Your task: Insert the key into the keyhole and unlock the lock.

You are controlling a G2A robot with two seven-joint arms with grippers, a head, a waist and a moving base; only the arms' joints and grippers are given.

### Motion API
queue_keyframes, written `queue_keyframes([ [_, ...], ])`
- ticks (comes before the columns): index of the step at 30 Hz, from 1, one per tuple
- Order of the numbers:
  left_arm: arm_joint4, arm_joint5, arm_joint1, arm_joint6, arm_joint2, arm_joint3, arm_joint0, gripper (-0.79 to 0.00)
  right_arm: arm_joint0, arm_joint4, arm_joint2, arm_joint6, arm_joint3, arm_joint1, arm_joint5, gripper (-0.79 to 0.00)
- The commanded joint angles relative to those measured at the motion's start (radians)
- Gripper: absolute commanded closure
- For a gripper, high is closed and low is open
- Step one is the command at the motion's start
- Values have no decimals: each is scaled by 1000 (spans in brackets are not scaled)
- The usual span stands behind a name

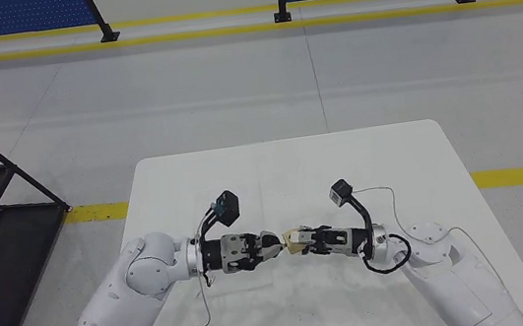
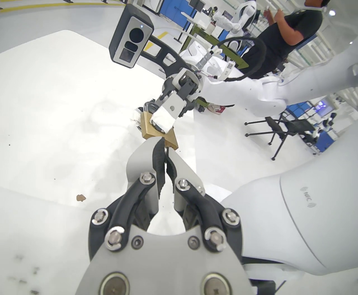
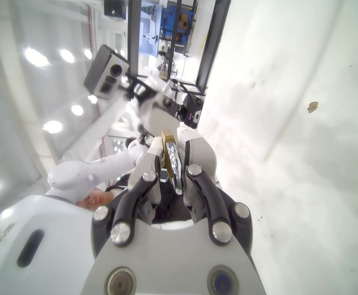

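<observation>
Lock, brass body with chromed shackle: held above the table, lower middle of the top view, clamped across its flat faces by the right gripper, pads wrapped in white tape. Long axis level, along the line of the two forearms; shackle end toward the right gripper's palm, bottom end of the body toward frame left in the top view, facing the left gripper. Key: seen as a thin dark strip pinched between the left fingers, these drawn narrow, almost together; long axis in line with the fingers, tip toward the brass body and meeting its near edge. Not possible to tell whether seated in the keyhole. Also: small brown crumb lying on the table, well apart from both grippers.
</observation>
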Motion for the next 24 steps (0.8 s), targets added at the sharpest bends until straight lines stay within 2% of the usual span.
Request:
queue_keyframes([
  [1,66,-5,-1,38,-7,-14,9,0,0,0,-1,-2,-1,0,0,0],
  [8,243,-10,-4,169,-22,-52,48,0,2,2,-4,-3,-2,1,4,0],
  [24,647,51,-9,457,-49,-143,137,0,2,7,-12,-12,-4,3,7,0],
])
